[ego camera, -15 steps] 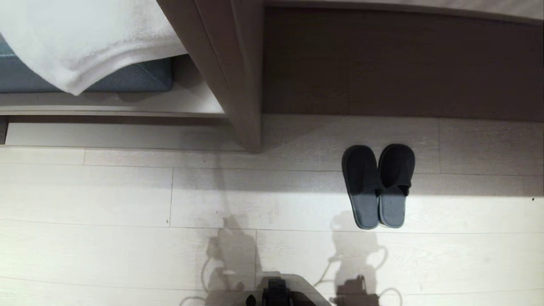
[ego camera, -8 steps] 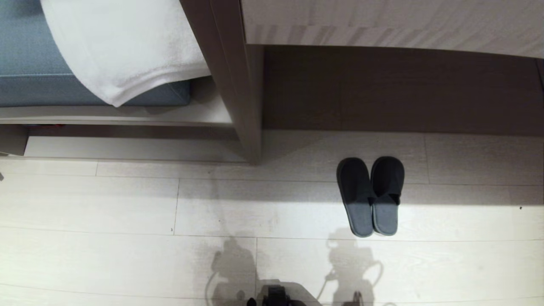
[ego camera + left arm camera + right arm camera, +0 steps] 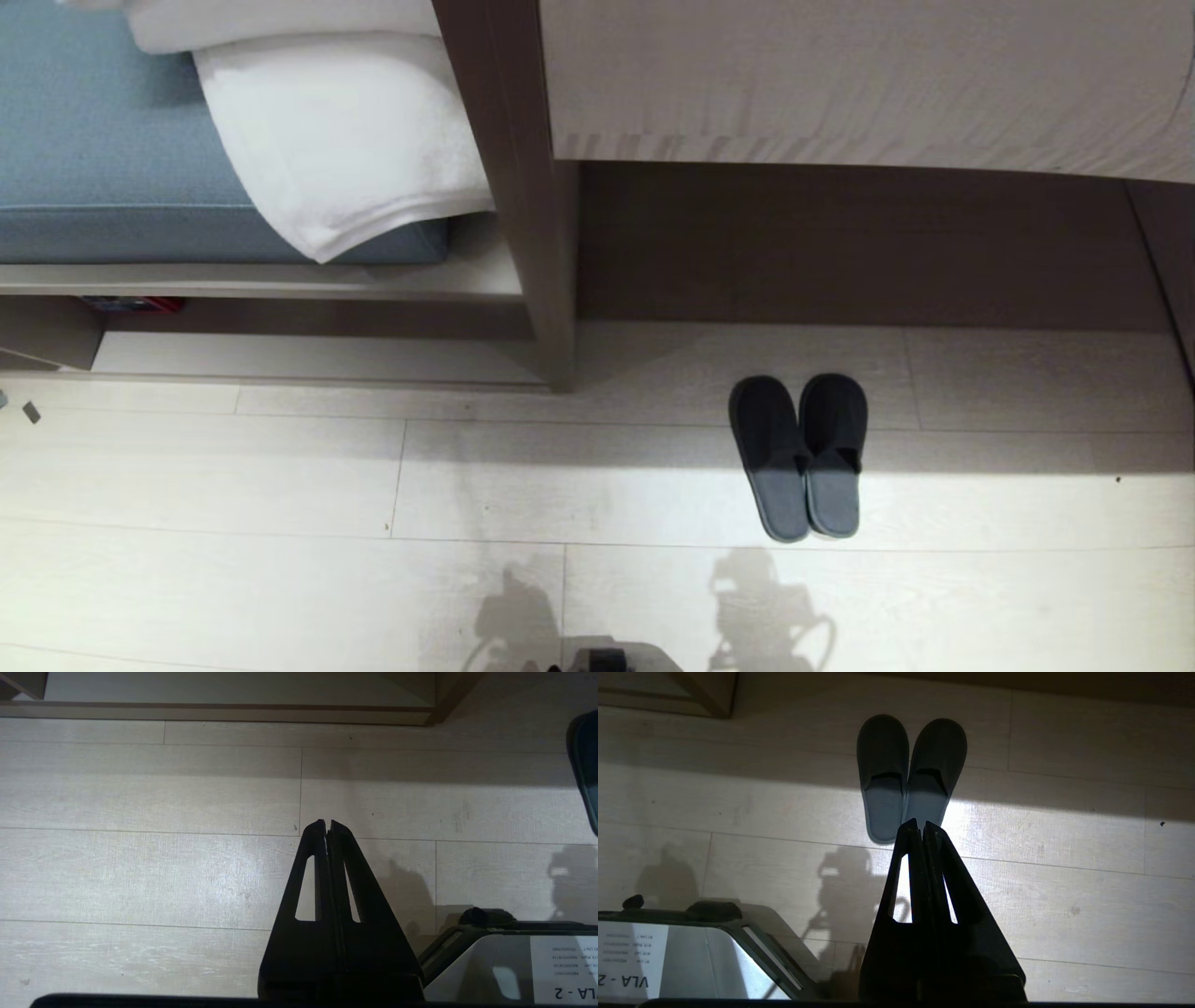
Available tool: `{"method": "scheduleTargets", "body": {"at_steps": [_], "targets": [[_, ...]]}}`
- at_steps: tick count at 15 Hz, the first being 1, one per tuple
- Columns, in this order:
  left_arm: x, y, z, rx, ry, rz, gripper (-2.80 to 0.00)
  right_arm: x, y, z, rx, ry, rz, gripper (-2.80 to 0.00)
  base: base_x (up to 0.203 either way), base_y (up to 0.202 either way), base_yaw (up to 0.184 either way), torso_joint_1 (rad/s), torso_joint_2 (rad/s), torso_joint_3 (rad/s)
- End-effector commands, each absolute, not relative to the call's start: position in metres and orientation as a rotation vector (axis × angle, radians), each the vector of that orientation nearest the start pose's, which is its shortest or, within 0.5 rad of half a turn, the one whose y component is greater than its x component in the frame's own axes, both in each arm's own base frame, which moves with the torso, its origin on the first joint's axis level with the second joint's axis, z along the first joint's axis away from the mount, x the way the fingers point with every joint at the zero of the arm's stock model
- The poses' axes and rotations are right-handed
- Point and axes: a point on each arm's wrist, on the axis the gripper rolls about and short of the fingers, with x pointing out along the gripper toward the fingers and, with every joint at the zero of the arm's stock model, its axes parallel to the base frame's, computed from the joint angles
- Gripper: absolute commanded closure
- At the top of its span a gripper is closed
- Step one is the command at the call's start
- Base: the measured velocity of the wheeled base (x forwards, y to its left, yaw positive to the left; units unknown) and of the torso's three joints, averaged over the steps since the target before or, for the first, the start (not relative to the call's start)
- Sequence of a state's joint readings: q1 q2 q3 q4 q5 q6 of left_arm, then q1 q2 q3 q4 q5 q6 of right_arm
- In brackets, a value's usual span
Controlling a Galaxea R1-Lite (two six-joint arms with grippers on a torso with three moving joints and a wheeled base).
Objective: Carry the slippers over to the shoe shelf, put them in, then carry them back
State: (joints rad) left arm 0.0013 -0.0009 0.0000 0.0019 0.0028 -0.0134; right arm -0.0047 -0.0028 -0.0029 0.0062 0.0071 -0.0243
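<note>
Head camera high, facing down at floor point(image 3: 280, 485); both wrist cameras downward, sharing slippers point(image 3: 909, 774) with it.

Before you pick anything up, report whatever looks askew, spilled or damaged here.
Nothing stands out. The dark grey-blue fabric slippers lie side by side, flat on the pale plank floor, toes toward the taupe unit. The white towel droops over the blue cushion's edge, nothing more.

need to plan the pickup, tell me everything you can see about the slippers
The slippers are a flat dark grey-blue pair in what looks like fabric, with closed rounded toes, open backs and thin paler-edged soles. They lie side by side, touching, soles down on the pale plank floor, toes pointing into the shadowed recess under the desk counter, heels in the lit strip. Nothing grips them.
</note>
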Motion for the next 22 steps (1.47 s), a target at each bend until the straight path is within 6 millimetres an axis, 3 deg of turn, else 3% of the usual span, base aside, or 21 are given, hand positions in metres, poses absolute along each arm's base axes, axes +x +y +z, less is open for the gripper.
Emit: {"method": "scheduleTargets", "body": {"at_steps": [1, 22], "targets": [[-0.0228, 0.0000, 0.0753, -0.014, 0.002, 0.005, 0.00, -0.0231, 0.0003, 0.0757, -0.025, 0.002, 0.003, 0.00, 0.000, 0.000, 0.000, 0.005, 0.01, 0.208], [-0.0228, 0.0000, 0.0753, -0.014, 0.002, 0.005, 0.00, -0.0230, 0.0003, 0.0752, -0.017, 0.003, 0.003, 0.00, 0.000, 0.000, 0.000, 0.003, 0.00, 0.203]]}}
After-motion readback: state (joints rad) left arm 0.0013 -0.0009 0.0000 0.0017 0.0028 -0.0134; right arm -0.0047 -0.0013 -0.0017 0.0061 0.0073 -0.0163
